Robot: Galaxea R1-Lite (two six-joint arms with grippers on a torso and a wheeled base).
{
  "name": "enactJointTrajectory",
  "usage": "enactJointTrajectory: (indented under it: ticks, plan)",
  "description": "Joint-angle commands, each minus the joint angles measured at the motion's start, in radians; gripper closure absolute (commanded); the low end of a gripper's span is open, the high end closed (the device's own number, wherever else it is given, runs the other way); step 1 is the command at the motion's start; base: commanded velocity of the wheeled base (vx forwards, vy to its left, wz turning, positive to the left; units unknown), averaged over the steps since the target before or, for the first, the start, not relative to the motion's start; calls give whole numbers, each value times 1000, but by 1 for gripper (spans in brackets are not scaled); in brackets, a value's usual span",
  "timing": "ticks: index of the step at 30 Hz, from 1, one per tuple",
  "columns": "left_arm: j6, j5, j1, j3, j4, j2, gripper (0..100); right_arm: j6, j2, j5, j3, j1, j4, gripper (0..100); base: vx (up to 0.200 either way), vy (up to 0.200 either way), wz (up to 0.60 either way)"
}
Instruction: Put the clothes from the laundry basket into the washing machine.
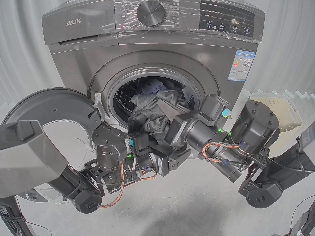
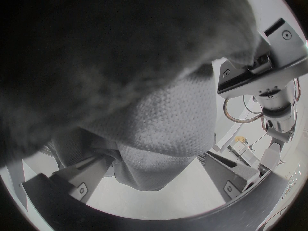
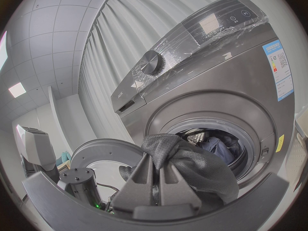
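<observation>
A dark grey garment hangs over the lower rim of the washing machine drum opening, with blue clothes behind it inside the drum. My right gripper is at the opening, shut on the garment; in the right wrist view its fingers pinch the cloth together. My left gripper sits lower, under the right arm and the hanging cloth. In the left wrist view its fingers stand wide apart, open, with the garment draped down between them and over the camera.
The round machine door stands swung open to the left. A cream laundry basket sits on the floor right of the machine, behind the right arm. Pale floor lies in front, curtains behind.
</observation>
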State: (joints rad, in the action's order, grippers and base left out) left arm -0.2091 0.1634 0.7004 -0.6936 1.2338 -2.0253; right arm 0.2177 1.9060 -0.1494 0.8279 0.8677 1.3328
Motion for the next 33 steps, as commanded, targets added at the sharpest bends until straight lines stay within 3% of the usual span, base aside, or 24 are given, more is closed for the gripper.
enactJointTrajectory:
  ticks: [1, 2, 9, 16, 23, 24, 33]
  plan:
    - [2, -4, -2, -9, 4, -21, 0, 0, 1, 1, -1, 1, 0, 100, 0, 0, 0]
    - [4, -27, -2, -12, 12, -27, 100, 0, 1, 1, -1, 1, 0, 100, 0, 0, 0]
    - [22, -82, -4, -55, 33, -53, 100, 2, 1, 1, -3, -1, 0, 100, 0, 0, 0]
    - [28, -82, 8, -37, 38, -30, 100, 2, 10, 1, -3, -4, 0, 100, 0, 0, 0]
    - [37, -68, 74, 100, 52, 96, 100, 6, 31, 1, -4, -10, 2, 100, 0, 0, 0]
    - [39, -68, 85, 121, 52, 114, 100, 8, 35, 1, -4, -10, 5, 0, 0, 0, 0]
    - [39, -70, 85, 217, 130, 186, 100, 19, 50, 1, -26, -19, 32, 0, 0, 0, 0]
